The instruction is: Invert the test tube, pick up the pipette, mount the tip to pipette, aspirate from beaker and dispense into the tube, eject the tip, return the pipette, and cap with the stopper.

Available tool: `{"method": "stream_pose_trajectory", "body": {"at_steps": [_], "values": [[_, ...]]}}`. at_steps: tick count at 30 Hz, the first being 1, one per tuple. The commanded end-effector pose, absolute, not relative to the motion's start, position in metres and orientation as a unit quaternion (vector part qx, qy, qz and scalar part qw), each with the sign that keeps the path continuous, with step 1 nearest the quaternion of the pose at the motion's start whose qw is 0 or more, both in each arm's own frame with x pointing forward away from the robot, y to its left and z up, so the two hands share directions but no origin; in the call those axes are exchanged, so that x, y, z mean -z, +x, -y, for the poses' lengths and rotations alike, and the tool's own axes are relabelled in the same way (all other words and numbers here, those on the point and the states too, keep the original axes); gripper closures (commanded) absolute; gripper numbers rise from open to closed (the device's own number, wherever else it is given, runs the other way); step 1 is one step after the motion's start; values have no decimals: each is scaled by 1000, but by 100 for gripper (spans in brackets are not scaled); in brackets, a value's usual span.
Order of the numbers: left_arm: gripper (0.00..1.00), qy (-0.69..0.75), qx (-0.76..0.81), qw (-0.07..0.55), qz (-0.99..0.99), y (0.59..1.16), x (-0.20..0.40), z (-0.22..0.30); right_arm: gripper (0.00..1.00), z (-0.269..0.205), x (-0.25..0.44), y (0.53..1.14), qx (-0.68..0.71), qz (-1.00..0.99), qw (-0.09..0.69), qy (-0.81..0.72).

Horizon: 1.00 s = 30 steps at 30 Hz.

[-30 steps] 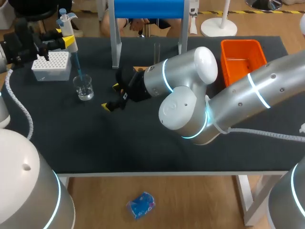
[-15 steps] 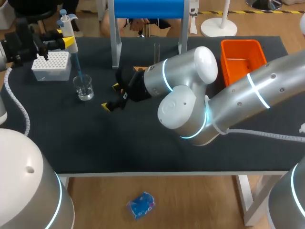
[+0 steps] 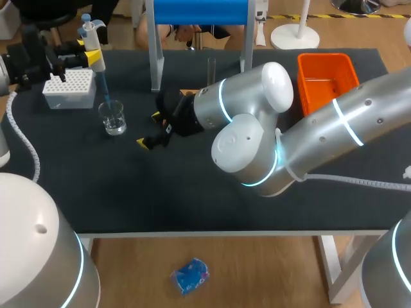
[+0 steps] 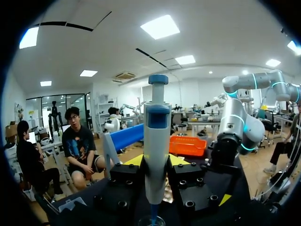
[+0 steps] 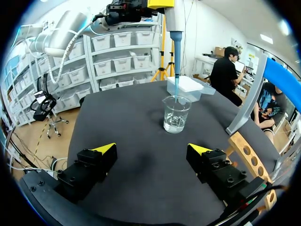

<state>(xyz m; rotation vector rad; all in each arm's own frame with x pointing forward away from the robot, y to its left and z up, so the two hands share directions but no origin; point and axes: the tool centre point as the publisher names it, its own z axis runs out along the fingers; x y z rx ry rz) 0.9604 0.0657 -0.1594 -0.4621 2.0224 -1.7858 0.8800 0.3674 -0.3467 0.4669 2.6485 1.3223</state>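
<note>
White, blue-tipped pipette [image 4: 156,127] within clenched left tool [image 4: 156,161], tip [image 5: 177,66] in beaker [image 5: 175,115]; right tool [image 5: 151,148] released.

The pipette [image 3: 90,40], white with a blue plunger on top, stands upright, clamped around its body. Its slim blue tip [image 3: 106,96] reaches straight down into the clear glass beaker [image 3: 113,119] directly beneath it, which holds a little clear liquid. The test tube [image 3: 211,69] stands upright, well apart from the pipette.
</note>
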Motion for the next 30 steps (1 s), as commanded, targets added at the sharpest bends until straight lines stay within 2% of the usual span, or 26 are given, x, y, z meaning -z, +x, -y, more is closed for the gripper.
{"method": "stream_pose_trajectory", "body": {"at_steps": [1,30], "values": [[100,-161,642,199,-722,971,165,-70,0,-367,345,880,-438,-883,71,155],[100,-172,648,166,-723,976,208,-67,0,-367,345,880,-438,-883,71,155]]}}
